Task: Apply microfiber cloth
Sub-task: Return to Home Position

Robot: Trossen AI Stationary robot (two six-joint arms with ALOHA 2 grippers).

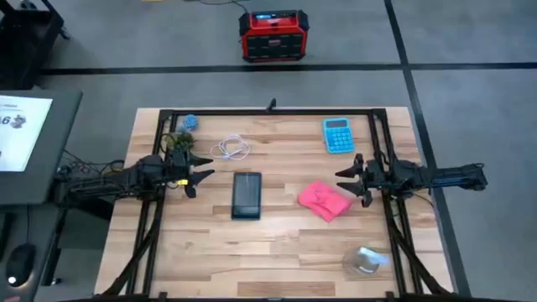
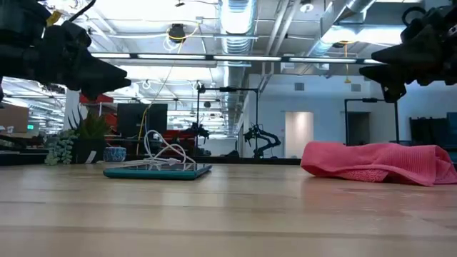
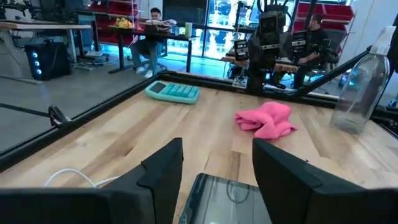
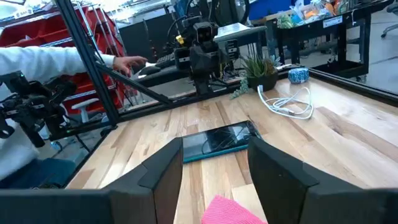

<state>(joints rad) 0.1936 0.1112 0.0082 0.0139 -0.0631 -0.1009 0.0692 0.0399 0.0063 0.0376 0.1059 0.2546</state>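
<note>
The pink microfiber cloth (image 1: 324, 200) lies crumpled on the table, right of centre; it also shows in the low view (image 2: 378, 163) and the left wrist view (image 3: 266, 119). A dark phone (image 1: 247, 195) lies flat at the centre. My left gripper (image 1: 204, 175) hovers open left of the phone. My right gripper (image 1: 343, 182) hovers open just right of the cloth, whose near edge (image 4: 230, 210) shows below its fingers. Both grippers hang above the table and hold nothing.
A blue calculator (image 1: 338, 135) lies at the far right, a white cable (image 1: 232, 148) far of the phone, a small plant (image 1: 179, 137) and a blue object (image 1: 189, 122) at the far left, and a clear bottle (image 1: 366, 261) at the near right. A person's hand (image 4: 127, 62) shows beyond the table.
</note>
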